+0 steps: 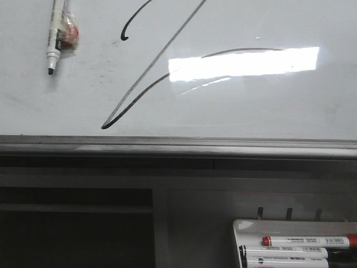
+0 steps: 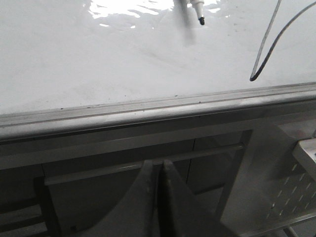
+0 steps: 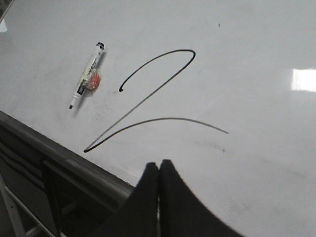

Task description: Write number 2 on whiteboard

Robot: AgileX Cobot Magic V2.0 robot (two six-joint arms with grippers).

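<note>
While both arms hang back from the board, each gripper — left gripper and right gripper — has its fingers pressed together, holding nothing. Nearest in the front view, a white tray holds several markers, one red-capped. Beyond the grey frame, the whiteboard carries the number 2 in thin black strokes — hook, diagonal, curved base. Beside it, a loose marker lies uncapped on the board, tip toward the frame.
</note>
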